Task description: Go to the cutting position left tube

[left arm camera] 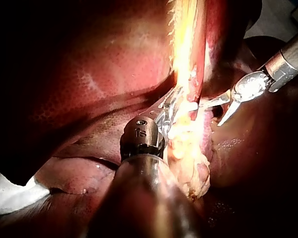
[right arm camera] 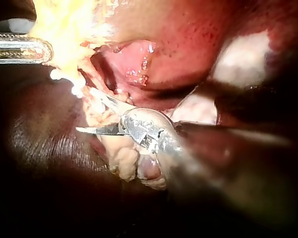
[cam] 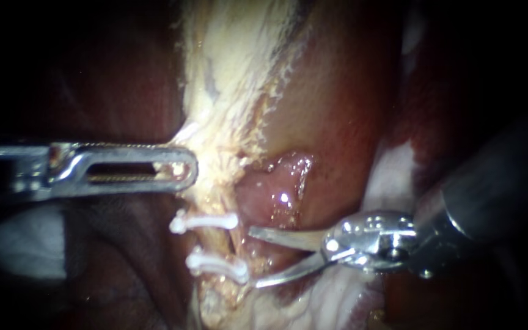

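A pale tube [cam: 222, 243] runs down the middle and carries two white clips, an upper clip [cam: 206, 221] and a lower clip [cam: 216, 266]. My right instrument [cam: 255, 257] comes in from the right with two curved blades open. Their tips lie just right of the tube, level with the stretch between the clips. In the right wrist view the right instrument [right arm camera: 84, 110] has its blades spread against the yellowish tissue. My left instrument [cam: 181, 170] is shut on the pale fatty tissue [cam: 227, 122] above the clips. The left wrist view shows the left instrument [left arm camera: 171, 105] pinching that strand.
Dark red liver [cam: 111, 79] lies to the left, and glistening pink tissue [cam: 279, 183] sits just above the blades. White gauze [cam: 19, 244] shows at the lower left, and more white material [cam: 392, 177] lies behind the right instrument.
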Action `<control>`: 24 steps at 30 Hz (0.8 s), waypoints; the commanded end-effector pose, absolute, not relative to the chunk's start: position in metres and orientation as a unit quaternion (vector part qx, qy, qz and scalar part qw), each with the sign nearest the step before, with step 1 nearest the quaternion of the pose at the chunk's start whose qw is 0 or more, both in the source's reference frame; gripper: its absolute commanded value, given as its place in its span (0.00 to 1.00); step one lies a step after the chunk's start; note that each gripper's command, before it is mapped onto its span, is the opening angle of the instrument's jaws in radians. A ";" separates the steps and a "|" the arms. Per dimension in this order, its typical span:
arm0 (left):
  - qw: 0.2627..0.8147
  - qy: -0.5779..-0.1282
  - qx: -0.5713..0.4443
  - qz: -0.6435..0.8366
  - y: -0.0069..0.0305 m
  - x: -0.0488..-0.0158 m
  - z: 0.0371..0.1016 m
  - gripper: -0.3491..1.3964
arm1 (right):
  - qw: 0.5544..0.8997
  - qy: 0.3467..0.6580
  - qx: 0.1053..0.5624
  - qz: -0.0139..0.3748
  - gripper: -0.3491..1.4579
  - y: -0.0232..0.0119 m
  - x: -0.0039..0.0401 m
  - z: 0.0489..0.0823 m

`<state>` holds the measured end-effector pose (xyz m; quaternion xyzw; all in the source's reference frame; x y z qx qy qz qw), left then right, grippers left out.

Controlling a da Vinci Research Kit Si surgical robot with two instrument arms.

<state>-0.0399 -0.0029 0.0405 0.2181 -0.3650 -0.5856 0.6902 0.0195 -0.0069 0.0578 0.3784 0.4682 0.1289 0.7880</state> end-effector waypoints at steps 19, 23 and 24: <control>0.690 -0.365 0.217 -0.586 -0.0031 -0.0400 0.0402 0.00 | 0.783 0.461 0.395 0.134 0.96 -0.0073 0.0219 0.0602; 0.690 -0.365 0.217 -0.586 -0.0031 -0.0400 0.0402 0.00 | 0.783 0.462 0.395 0.132 0.96 -0.0074 0.0223 0.0604; 0.690 -0.365 0.217 -0.586 -0.0031 -0.0400 0.0402 0.00 | 0.783 0.462 0.395 0.132 0.96 -0.0074 0.0224 0.0604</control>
